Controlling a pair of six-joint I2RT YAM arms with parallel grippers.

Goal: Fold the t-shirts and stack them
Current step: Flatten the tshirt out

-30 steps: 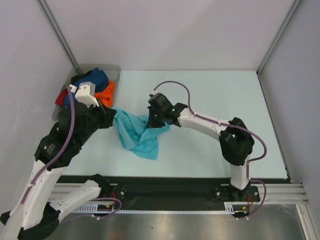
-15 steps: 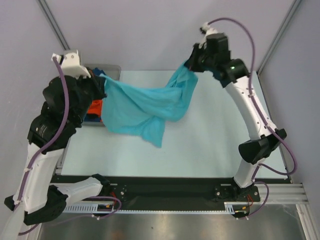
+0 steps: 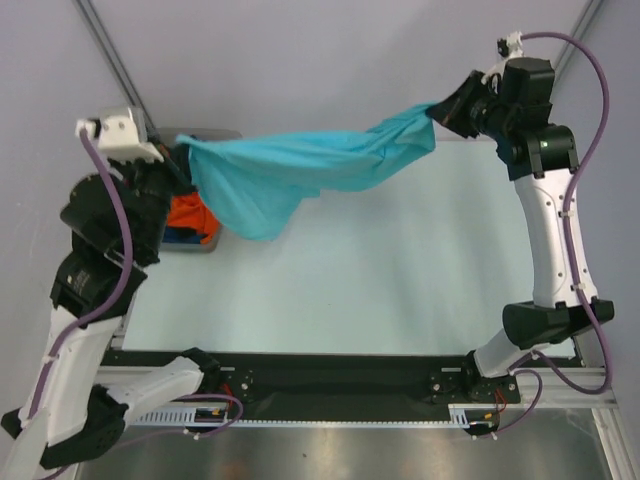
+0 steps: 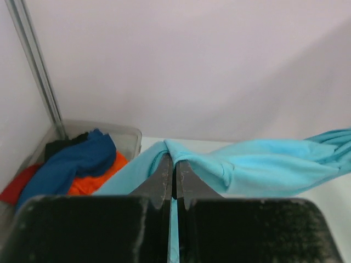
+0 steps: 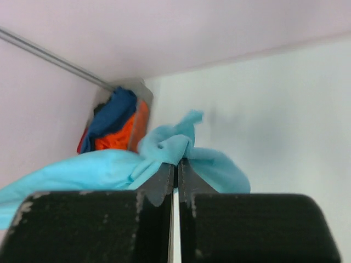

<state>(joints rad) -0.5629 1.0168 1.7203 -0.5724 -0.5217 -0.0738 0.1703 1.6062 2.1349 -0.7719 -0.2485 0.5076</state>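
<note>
The turquoise t-shirt (image 3: 300,170) hangs stretched in the air between both arms, high over the back of the table, its lower part drooping at the left. My left gripper (image 3: 183,160) is shut on its left end (image 4: 192,161). My right gripper (image 3: 437,112) is shut on its right end (image 5: 175,148). More t-shirts lie heaped in the grey tray: a dark blue one (image 4: 77,159), an orange one (image 3: 190,215) and a red one (image 4: 16,189).
The grey tray (image 4: 129,137) stands at the table's back left corner, under my left arm. Walls and metal corner posts (image 3: 115,65) close in the back and both sides. The pale green tabletop (image 3: 380,270) lies beneath the hanging shirt.
Both arms have risen and pulled apart, lifting the turquoise t-shirt off the table and stretching it from a bunched heap into a long band in the air.
</note>
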